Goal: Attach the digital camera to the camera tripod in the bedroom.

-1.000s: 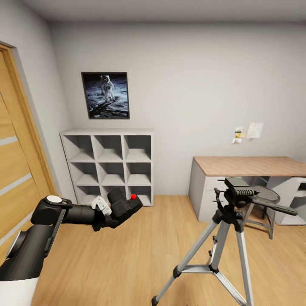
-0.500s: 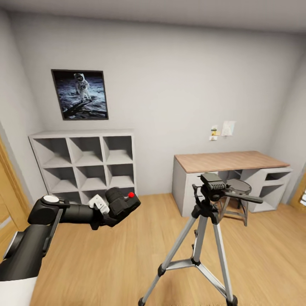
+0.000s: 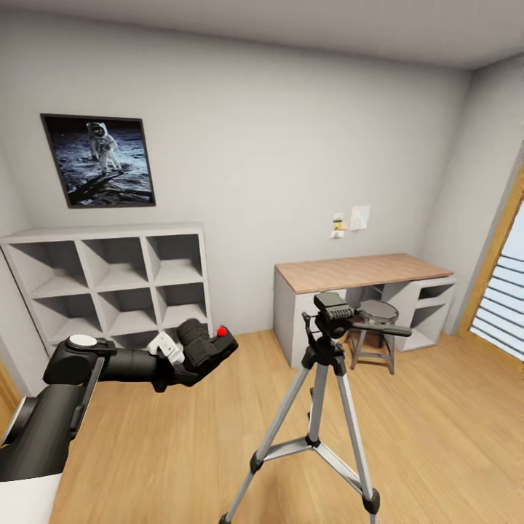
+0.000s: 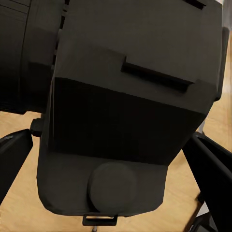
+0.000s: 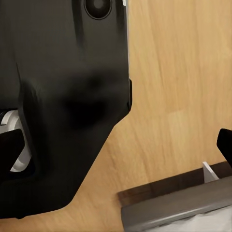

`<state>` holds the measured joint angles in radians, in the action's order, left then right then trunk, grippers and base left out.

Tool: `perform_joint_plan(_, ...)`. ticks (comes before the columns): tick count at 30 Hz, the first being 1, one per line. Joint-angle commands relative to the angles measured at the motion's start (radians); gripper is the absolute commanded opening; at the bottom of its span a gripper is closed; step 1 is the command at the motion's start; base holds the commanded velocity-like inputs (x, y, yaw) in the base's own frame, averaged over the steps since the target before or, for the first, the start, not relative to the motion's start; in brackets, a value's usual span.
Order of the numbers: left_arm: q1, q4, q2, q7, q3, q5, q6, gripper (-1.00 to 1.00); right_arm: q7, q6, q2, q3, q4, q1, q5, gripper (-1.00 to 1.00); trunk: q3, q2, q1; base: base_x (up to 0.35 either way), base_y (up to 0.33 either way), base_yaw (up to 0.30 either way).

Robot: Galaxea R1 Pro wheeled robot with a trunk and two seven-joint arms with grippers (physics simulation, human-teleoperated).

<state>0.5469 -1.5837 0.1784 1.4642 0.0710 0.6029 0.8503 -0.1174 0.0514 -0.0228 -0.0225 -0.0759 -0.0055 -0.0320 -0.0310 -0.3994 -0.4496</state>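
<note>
From the head view, the left gripper [image 3: 191, 358] has its fingers clenched on the digital camera [image 3: 206, 348], held up in the air in front of the white cube shelves [image 3: 109, 280]. The camera tripod [image 3: 318, 407] stands on the wood floor [image 3: 437, 437], well apart, near the desk [image 3: 356, 271]. In the left wrist view, the camera's black body [image 4: 125, 106] sits between 2 dark fingers [image 4: 212, 174]. In the right wrist view, I cannot tell how the right fingers [image 5: 226, 141] are.

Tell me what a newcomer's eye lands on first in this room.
First, the tall silver-legged camera tripod with its black head, standing on the wood plank floor in the middle foreground. Next, the small black digital camera with a red button, held in the left gripper, apart from the tripod and to its left. On the pale wall above the white cube shelves hangs a framed astronaut picture.
</note>
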Motion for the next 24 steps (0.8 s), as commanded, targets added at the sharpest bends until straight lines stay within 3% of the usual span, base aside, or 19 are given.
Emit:
perform_joint_plan(1,0.0,-0.007,0.001,0.01,0.008,0.009,0.01,-1.0,-0.002,0.006,0.0,-0.002,-0.002,-0.001,-0.003,1.0,0.0,-0.001,0.0,0.018,0.013,-0.041)
perform_joint_plan(8,0.001,-0.022,0.002,0.01,0.039,0.009,0.01,-1.0,-0.003,0.008,0.001,-0.002,-0.002,-0.001,-0.003,1.0,0.0,-0.001,0.0,0.159,0.091,-0.018)
perform_joint_plan(18,0.0,-0.025,0.003,0.01,0.047,0.009,0.01,-1.0,-0.004,0.008,0.001,-0.001,-0.002,-0.001,-0.003,1.0,0.0,-0.001,0.0,0.289,0.082,-0.003)
perform_joint_plan(24,0.0,-0.025,0.003,0.01,0.048,0.009,0.01,-1.0,-0.004,0.008,0.001,-0.003,-0.002,-0.001,-0.004,1.0,0.0,-0.001,0.0,0.126,0.01,0.0)
